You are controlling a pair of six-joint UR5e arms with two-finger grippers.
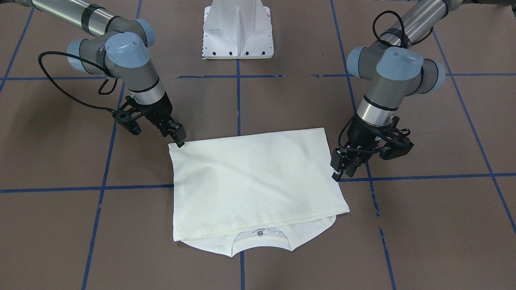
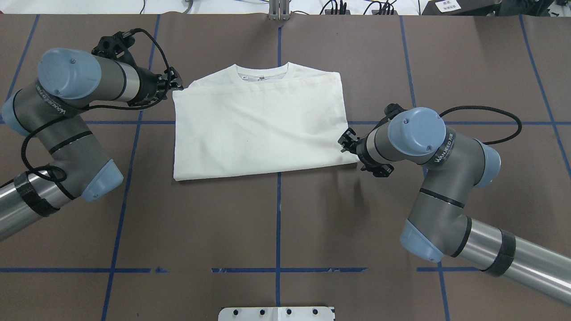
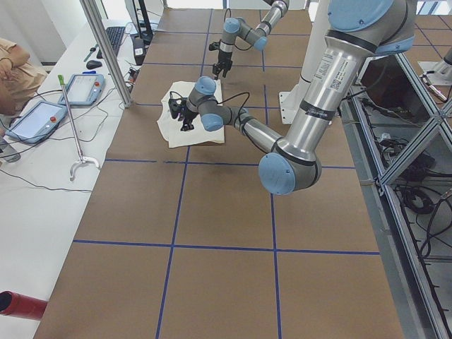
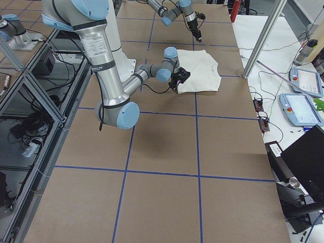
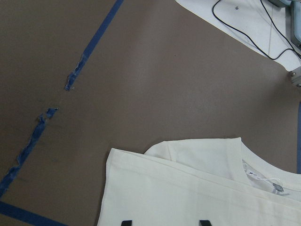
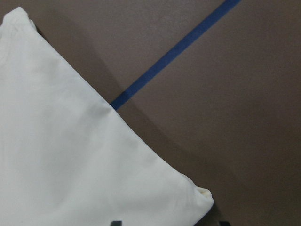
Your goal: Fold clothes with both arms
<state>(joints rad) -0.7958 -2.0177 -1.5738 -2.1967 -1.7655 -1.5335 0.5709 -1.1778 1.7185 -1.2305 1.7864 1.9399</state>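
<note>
T-shirt (image 2: 258, 129) once folded, left gripper (image 2: 176, 84) and right gripper (image 2: 346, 142) spread at opposite corners; next, likely pinching both for another fold.

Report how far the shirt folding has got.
Done: the T-shirt lies folded in half, plain side up, with the sleeves tucked out of sight and only the collar peeking out. In hand: the left gripper and right gripper sit open at diagonally opposite corners, holding nothing. Left: probably one more fold across to make it compact, or simply backing away.
</note>
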